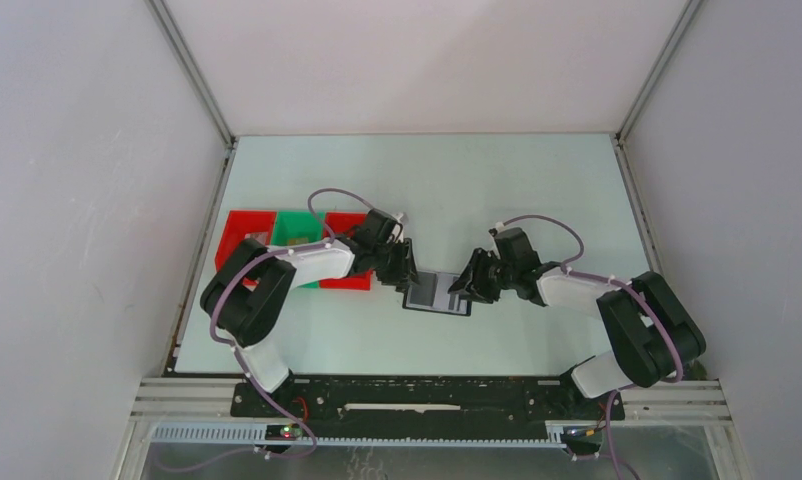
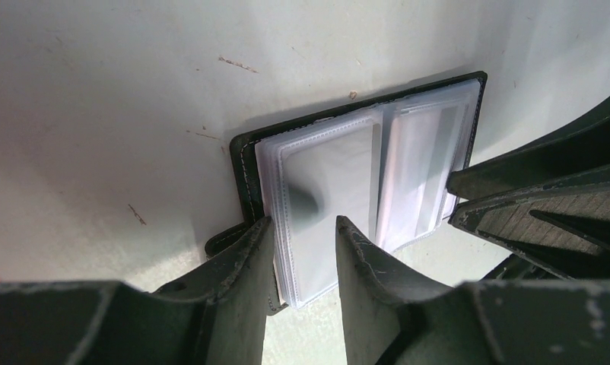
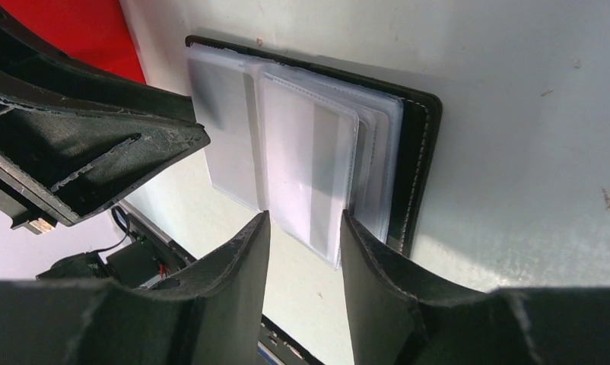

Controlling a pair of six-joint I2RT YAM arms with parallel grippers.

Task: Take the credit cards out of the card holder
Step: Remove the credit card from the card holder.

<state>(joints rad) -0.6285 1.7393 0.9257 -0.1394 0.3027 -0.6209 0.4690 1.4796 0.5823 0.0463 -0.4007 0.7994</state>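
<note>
Card holder (image 1: 437, 293), open flat: left gripper (image 2: 303, 222) and right gripper (image 3: 303, 217), both unclenched, flank its sleeves (image 3: 233, 137); extraction barely begun, next requires pinching a credit card (image 2: 325, 171).

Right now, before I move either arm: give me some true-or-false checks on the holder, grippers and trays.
1. The holder lies open on the table. True.
2. Both grippers are shut. False: the left gripper and the right gripper are both open.
3. The holder sits in the green tray. False: it lies on the table, to the right of the green tray and apart from it.
4. One gripper stands at each side of the holder. True.
5. A card lies loose on the table. False: none shows outside the holder's clear sleeves.
</note>
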